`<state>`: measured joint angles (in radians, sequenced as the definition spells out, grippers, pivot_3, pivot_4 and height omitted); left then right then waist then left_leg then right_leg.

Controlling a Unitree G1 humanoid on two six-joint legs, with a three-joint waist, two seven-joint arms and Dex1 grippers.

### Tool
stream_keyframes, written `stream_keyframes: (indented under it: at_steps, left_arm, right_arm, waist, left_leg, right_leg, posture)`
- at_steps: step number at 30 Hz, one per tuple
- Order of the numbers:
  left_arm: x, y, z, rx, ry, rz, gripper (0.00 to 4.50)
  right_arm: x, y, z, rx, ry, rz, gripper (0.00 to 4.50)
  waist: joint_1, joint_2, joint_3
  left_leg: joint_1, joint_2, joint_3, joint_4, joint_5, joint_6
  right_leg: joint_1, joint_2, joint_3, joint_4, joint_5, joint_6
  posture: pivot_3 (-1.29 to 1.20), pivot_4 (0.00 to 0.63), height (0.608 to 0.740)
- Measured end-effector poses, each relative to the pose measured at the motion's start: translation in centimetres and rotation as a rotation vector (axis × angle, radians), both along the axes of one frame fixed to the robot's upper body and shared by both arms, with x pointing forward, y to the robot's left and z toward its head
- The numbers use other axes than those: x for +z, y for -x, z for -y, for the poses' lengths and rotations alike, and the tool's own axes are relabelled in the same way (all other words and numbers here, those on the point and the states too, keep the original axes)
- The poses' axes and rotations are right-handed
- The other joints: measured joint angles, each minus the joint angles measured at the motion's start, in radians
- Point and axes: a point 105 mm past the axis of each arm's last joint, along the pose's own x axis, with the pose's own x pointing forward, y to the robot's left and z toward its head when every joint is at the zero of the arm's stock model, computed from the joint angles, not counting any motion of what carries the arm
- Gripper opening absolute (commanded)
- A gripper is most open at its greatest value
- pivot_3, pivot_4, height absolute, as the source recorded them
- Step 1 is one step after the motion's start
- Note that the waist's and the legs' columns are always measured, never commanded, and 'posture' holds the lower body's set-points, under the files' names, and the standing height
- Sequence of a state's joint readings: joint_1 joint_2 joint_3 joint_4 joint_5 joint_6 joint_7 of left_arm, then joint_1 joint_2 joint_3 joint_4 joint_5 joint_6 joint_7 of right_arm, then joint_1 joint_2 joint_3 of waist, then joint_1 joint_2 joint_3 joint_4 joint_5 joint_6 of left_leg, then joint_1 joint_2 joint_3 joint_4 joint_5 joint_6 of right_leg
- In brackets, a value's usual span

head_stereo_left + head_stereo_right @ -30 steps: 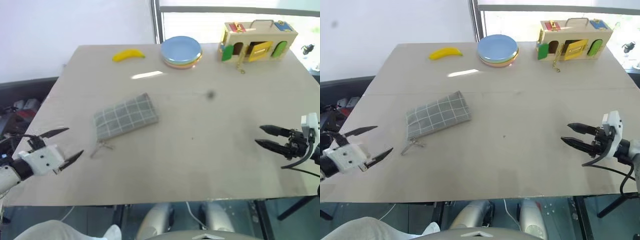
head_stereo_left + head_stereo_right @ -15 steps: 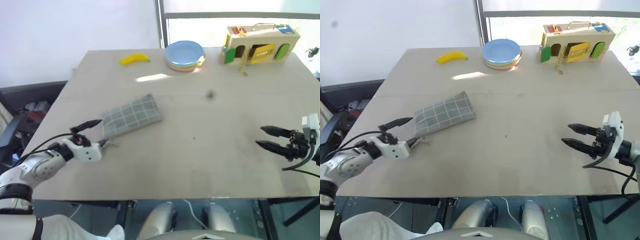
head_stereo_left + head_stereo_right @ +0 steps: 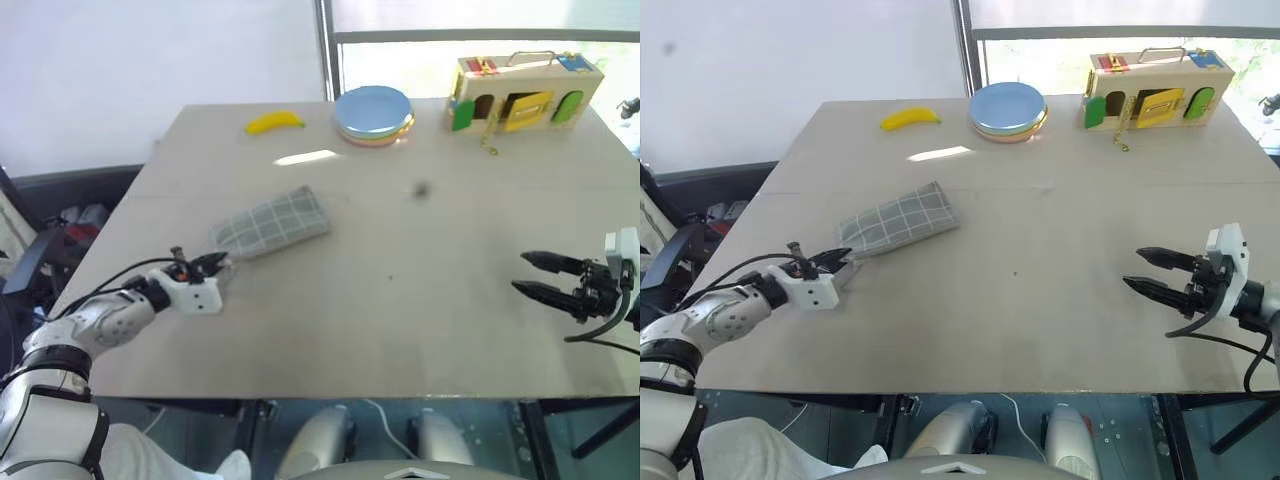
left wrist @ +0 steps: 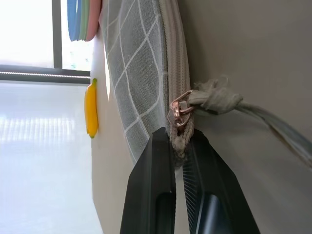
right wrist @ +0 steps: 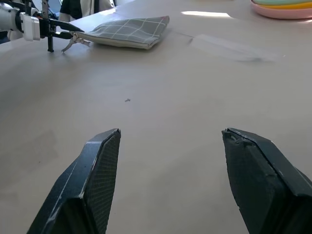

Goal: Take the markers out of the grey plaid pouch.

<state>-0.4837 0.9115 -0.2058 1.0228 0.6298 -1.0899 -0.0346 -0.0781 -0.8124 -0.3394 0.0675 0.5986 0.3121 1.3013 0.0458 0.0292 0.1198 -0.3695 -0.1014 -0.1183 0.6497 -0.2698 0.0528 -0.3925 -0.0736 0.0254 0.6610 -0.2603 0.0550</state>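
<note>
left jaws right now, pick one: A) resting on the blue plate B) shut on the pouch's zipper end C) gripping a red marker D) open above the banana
B: the left wrist view shows the left gripper with jaws closed on the fabric end of the grey plaid pouch beside the zipper pull; the zipper looks closed.

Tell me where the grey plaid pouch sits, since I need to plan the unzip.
The grey plaid pouch lies flat on the table's left half, nearer than the banana, with the left gripper shut on its zipper-end corner.

woven cloth pouch (image 3: 272,223), matt table (image 3: 420,290)
</note>
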Motion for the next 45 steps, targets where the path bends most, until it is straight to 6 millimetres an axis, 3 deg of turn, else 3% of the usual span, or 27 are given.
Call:
stream_keyframes:
  at_steps: [7,12,14,18,22,25,34,38,41,42,44,45]
  left_arm:
    - [1.6,0.0,8.3,-0.198,0.279,-0.057,0.04]
    - [4.4,0.9,14.8,-0.302,0.462,-0.161,0.04]
    - [4.7,0.9,15.4,-0.295,0.485,-0.187,0.04]
    - [5.2,1.2,17.3,-0.294,0.535,-0.259,0.04]
    - [5.2,1.4,18.0,-0.292,0.553,-0.295,0.04]
    - [5.0,1.6,18.2,-0.297,0.555,-0.310,0.04]
    - [4.8,2.0,18.9,-0.338,0.482,-0.276,0.04]
    - [4.8,2.3,19.5,-0.362,0.465,-0.269,0.00]
    - [4.6,2.7,19.9,-0.384,0.465,-0.278,0.00]
    - [4.6,2.7,20.0,-0.387,0.468,-0.278,0.39]
    - [4.7,2.8,20.0,-0.391,0.470,-0.271,1.01]
    - [4.8,2.8,20.1,-0.396,0.468,-0.267,1.55]
  right_arm:
    - [0.2,-0.6,-1.0,0.027,-0.007,0.020,3.35]
    - [-0.7,-1.2,-4.0,0.071,-0.004,0.027,3.35]
    - [-0.9,-1.3,-4.8,0.074,0.028,0.041,3.35]
    - [-1.0,-1.3,-8.6,0.167,0.135,0.129,3.35]
    - [1.4,-1.9,-11.3,0.215,0.187,0.275,3.35]
    - [2.0,-2.4,-12.7,0.209,0.208,0.333,3.35]
    - [-0.2,-2.7,-14.8,0.254,0.452,0.424,3.35]
    - [-0.3,-3.4,-14.2,0.241,0.513,0.459,2.06]
    - [-0.5,-3.7,-13.7,0.240,0.544,0.468,0.48]
    - [-0.6,-3.7,-13.6,0.240,0.548,0.470,0.03]
    - [-0.6,-3.8,-13.6,0.239,0.560,0.483,0.00]
    - [-0.5,-3.8,-13.6,0.240,0.562,0.489,0.00]
  waist:
    - [-0.024,-0.015,0.007]
    - [-0.055,-0.017,0.008]
    - [-0.060,-0.017,0.008]
    - [-0.060,-0.019,0.009]
    - [-0.056,-0.022,0.011]
    - [-0.054,-0.025,0.013]
    - [-0.049,-0.026,0.013]
    - [-0.048,-0.026,0.013]
    - [-0.049,-0.026,0.013]
    - [-0.049,-0.026,0.013]
    - [-0.050,-0.026,0.013]
    - [-0.050,-0.026,0.013]
  left_leg:
    - [-0.016,0.001,-0.001,0.004,0.003,-0.004]
    - [-0.025,0.001,0.000,0.005,0.003,-0.005]
    - [-0.025,0.002,0.000,0.005,0.003,-0.005]
    - [-0.024,0.001,0.000,0.006,0.003,-0.005]
    - [-0.024,0.001,0.000,0.007,0.003,-0.005]
    - [-0.024,0.001,-0.001,0.007,0.003,-0.005]
    - [-0.024,0.001,-0.001,0.008,0.003,-0.005]
    - [-0.024,0.001,-0.001,0.009,0.003,-0.005]
    - [-0.024,0.001,-0.001,0.009,0.003,-0.005]
    - [-0.024,0.001,-0.001,0.009,0.003,-0.005]
    - [-0.024,0.001,-0.001,0.009,0.003,-0.005]
    - [-0.024,0.001,-0.001,0.009,0.003,-0.005]
  right_leg:
    - [-0.015,0.001,0.001,0.000,0.000,-0.001]
    - [-0.023,0.002,0.002,0.000,0.000,-0.001]
    - [-0.023,0.002,0.002,0.000,0.000,-0.001]
    - [-0.022,0.003,0.002,0.001,0.000,0.000]
    - [-0.022,0.003,0.001,0.001,0.000,0.000]
    - [-0.022,0.003,0.001,0.001,0.000,0.000]
    - [-0.021,0.003,0.000,0.000,0.000,0.000]
    - [-0.021,0.003,0.000,0.000,0.000,0.000]
    - [-0.021,0.003,0.000,0.000,0.000,0.000]
    - [-0.021,0.003,0.000,0.001,0.000,0.000]
    - [-0.021,0.003,0.000,0.001,0.000,0.000]
    - [-0.021,0.003,0.001,0.001,0.000,0.000]
  posture:
    - [0.00,0.150,0.740]
    - [0.00,0.150,0.740]
    - [0.00,0.150,0.740]
    - [0.00,0.150,0.740]
    - [0.00,0.150,0.740]
    - [0.00,0.150,0.740]
    - [0.00,0.150,0.740]
    - [0.00,0.150,0.740]
    - [0.00,0.150,0.740]
    - [0.00,0.150,0.740]
    - [0.00,0.150,0.740]
    - [0.00,0.150,0.740]
